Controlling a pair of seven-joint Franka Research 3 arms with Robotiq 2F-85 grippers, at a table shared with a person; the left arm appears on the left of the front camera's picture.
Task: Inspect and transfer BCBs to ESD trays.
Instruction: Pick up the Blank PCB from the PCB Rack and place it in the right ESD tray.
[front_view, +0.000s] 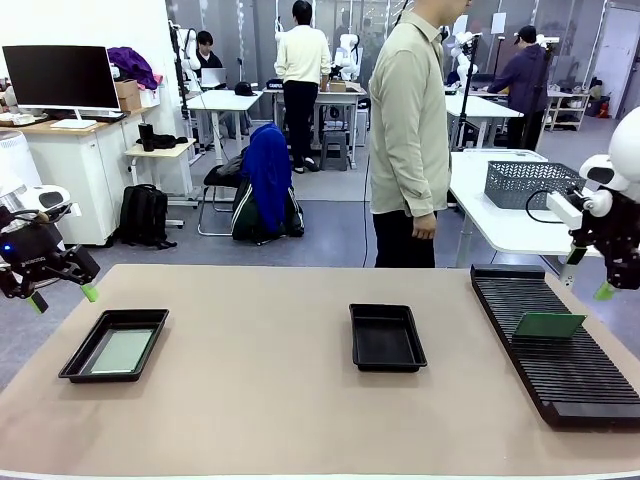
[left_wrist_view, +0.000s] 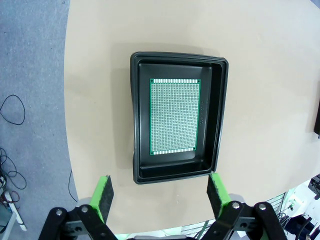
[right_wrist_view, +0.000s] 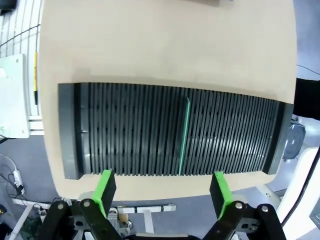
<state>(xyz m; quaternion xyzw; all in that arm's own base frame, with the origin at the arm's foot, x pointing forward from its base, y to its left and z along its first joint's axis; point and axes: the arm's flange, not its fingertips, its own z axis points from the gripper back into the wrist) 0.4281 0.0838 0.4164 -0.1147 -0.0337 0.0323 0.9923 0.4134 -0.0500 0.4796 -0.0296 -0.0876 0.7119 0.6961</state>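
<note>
Two black ESD trays lie on the tan table: one at the left holds a pale green BCB, the other sits mid-table with a bare floor. In the left wrist view the same left tray shows the perforated BCB flat on its floor. Another green BCB stands on edge in the slotted rack, seen edge-on as a thin green board in the right wrist view. My left gripper hangs open beyond the table's left edge; its fingers are wide apart. My right gripper hovers open above the rack, nothing held.
A person in a pale shirt stands at the far side, hands down. A grey mesh basket sits on a white table behind. The tan tabletop stretches bare between the trays and at the front.
</note>
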